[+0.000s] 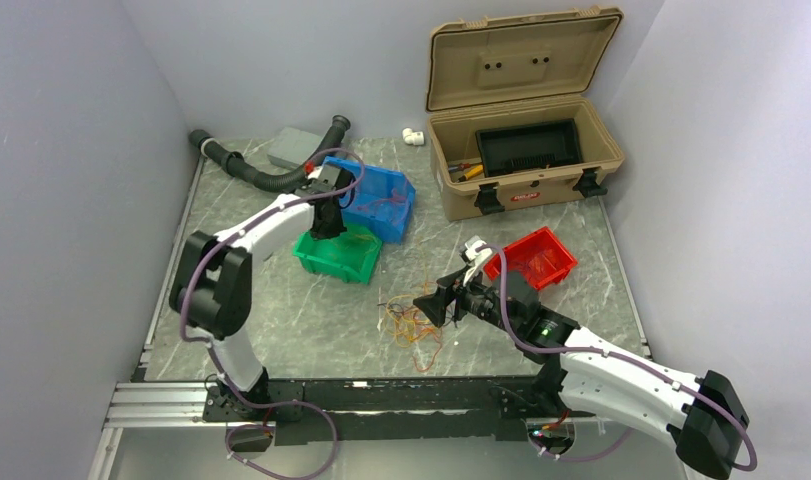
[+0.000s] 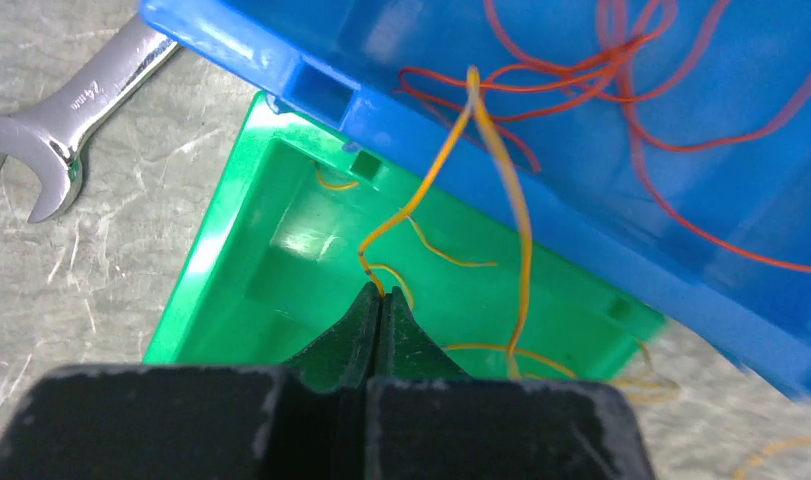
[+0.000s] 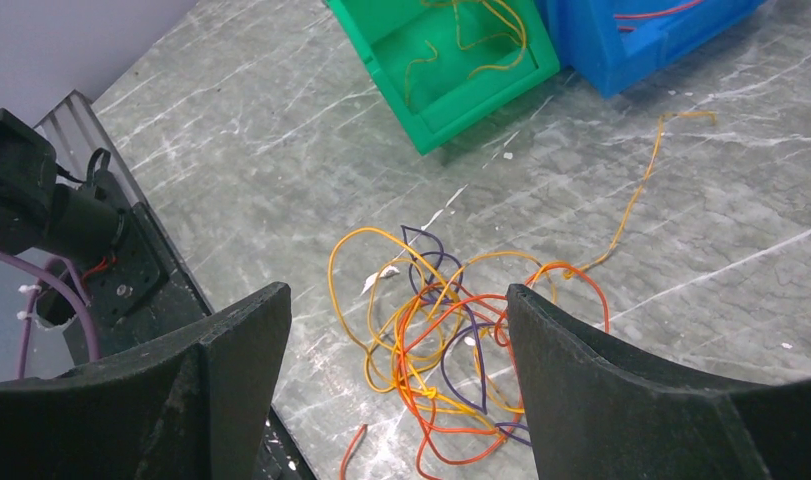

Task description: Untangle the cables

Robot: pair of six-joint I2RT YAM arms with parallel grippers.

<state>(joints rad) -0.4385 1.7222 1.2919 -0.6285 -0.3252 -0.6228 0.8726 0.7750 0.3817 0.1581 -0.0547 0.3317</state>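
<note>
The cables [image 3: 428,391] lie as a loose tangle of orange, yellow, red and purple wires on the table [image 1: 281,320], also seen from above [image 1: 412,326]. My right gripper [image 3: 396,292] hovers open just over the tangle, with nothing between its fingers; from above it sits right of the pile [image 1: 433,305]. My left gripper [image 2: 381,296] is shut on one yellow wire [image 2: 427,186] above the green bin [image 2: 206,270]. That wire rises from the tips, loops over and drops back into the bin. More yellow wires lie in the green bin, and red wires [image 2: 581,90] in the blue bin [image 2: 581,235].
The green bin [image 1: 331,262] and blue bin [image 1: 396,205] stand together at mid-left. A red bin [image 1: 556,262] is at the right, an open tan toolbox [image 1: 521,195] behind it. A black hose [image 1: 251,172] and grey block [image 1: 293,147] lie at the back. A wrench [image 2: 71,110] rests beside the green bin.
</note>
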